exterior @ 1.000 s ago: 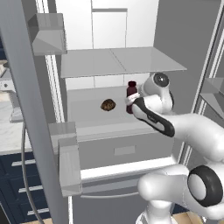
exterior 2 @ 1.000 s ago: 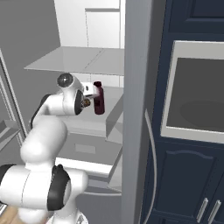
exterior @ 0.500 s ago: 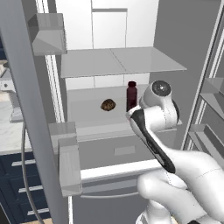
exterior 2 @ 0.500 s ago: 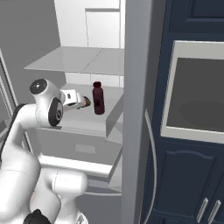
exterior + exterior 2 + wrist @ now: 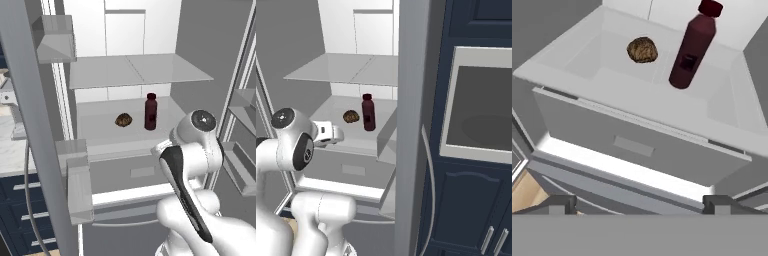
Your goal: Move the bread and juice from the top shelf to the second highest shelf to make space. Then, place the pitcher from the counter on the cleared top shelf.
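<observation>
Pulled back out of the fridge and away from the juice (image 5: 150,111), with the gripper (image 5: 639,202) hanging empty, fingers spread wide, in front of the drawer (image 5: 637,150) below. Left to right on the second highest shelf (image 5: 120,142): bread (image 5: 123,120), then the bottle standing upright just beside it, apart from it; above, top shelf (image 5: 135,70) bare. Probably two of three moves finished, leaving only fetching the pitcher from the counter and setting it up top.

The white Franka arm with dark joints is folding back at its elbow, its two-finger gripper (image 5: 639,204) hanging empty with fingertips (image 5: 561,204) spread wide apart.
</observation>
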Motion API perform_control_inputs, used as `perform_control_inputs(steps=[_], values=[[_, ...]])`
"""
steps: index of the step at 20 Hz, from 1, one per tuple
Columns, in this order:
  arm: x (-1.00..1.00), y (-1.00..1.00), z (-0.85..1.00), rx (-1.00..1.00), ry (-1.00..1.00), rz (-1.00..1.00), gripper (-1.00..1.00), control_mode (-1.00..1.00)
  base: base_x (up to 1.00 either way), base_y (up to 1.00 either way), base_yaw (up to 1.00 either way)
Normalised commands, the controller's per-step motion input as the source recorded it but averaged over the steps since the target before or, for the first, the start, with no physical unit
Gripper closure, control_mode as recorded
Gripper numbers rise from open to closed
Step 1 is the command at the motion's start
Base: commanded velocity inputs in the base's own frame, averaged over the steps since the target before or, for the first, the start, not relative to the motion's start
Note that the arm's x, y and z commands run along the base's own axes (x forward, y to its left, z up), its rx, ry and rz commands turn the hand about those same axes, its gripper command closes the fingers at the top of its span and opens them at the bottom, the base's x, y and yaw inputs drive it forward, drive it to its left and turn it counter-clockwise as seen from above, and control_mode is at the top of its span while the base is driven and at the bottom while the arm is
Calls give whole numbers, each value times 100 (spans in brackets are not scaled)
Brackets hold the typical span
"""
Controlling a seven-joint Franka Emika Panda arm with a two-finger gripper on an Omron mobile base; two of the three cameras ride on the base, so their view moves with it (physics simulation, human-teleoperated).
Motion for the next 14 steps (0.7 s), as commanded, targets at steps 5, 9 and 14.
perform_control_inputs(steps=[5,9,14], values=[[-30,-4,10,10,0,0,-100,-100,0,0,0],[-1,0,2,0,0,0,-100,-100,0,0,0],[0,0,0,0,0,0,-100,-100,0,0,0]])
